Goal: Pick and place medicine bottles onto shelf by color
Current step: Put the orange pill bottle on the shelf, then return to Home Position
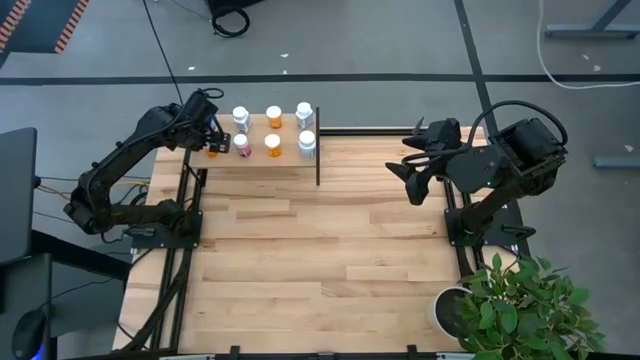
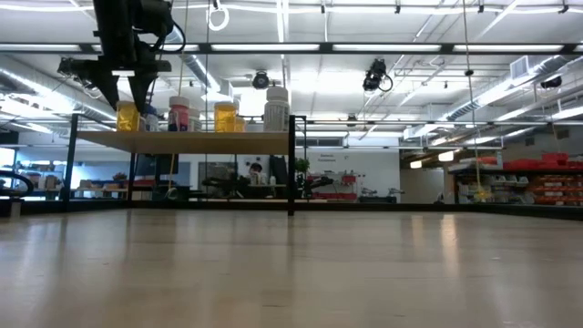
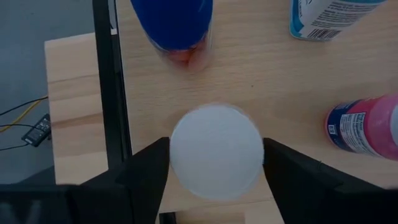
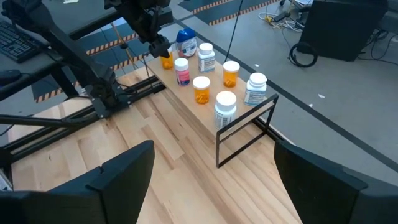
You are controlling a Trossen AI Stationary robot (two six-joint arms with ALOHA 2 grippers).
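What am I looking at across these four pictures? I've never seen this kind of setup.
It is a robot with two dark arms at a wooden table. One camera looks straight down, one sits level with the tabletop, and one rides on each wrist. At the table's far edge stands a small raised shelf carrying the medicine bottles, orange, white, pink and blue ones. The left gripper is at the shelf's left end, its fingers on either side of a white-capped orange bottle; a firm grip cannot be told. The right gripper waits open above the table's right side, holding nothing. A potted plant stands at the near right corner.
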